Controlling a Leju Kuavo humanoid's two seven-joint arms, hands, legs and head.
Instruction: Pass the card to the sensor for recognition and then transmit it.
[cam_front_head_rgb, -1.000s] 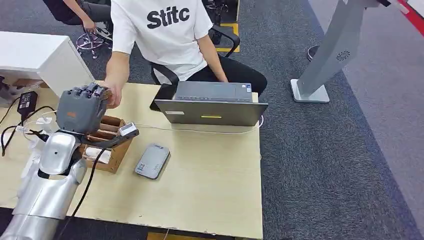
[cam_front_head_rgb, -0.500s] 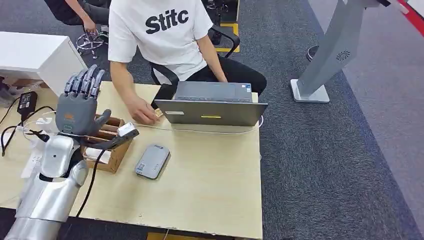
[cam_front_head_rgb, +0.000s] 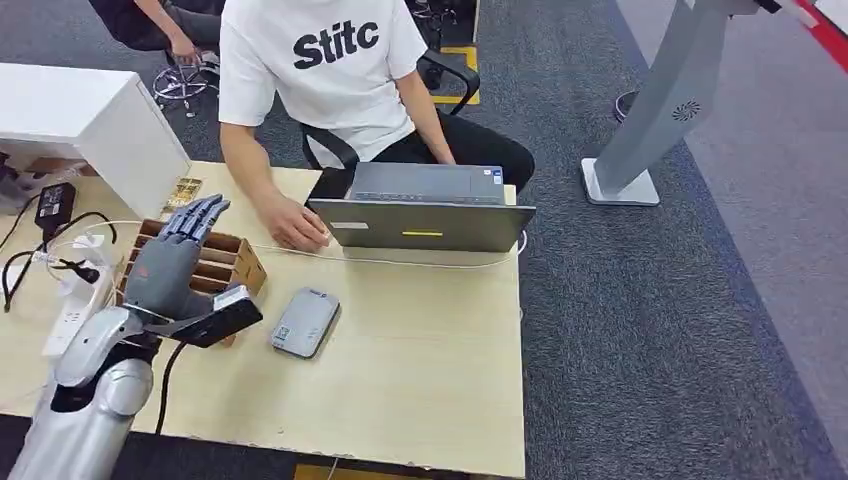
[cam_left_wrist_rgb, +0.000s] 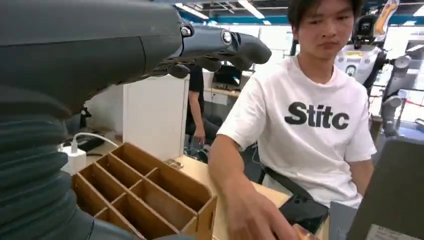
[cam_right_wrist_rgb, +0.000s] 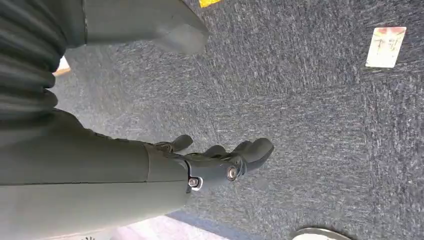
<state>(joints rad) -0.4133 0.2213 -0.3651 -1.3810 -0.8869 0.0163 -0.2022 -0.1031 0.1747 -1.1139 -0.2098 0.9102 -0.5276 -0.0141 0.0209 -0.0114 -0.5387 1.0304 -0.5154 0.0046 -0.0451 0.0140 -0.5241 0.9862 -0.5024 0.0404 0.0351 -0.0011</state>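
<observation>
Both hands are holding nothing, left hand (cam_front_head_rgb: 172, 262) hovering flat-fingered over box (cam_front_head_rgb: 232, 262), right hand (cam_right_wrist_rgb: 220, 162) hanging loosely curled; handover looking done, next fetching another card.

- Your left hand (cam_front_head_rgb: 168, 262) covers part of the wooden box (cam_front_head_rgb: 228, 262).
- The person's hand (cam_front_head_rgb: 293, 226) hides whatever it holds.
- The laptop (cam_front_head_rgb: 424, 208) blocks the person's other hand.

Brown divided box (cam_front_head_rgb: 225, 262), grey sensor (cam_front_head_rgb: 304, 322) — white shirt (cam_front_head_rgb: 322, 60), black lettering.
</observation>
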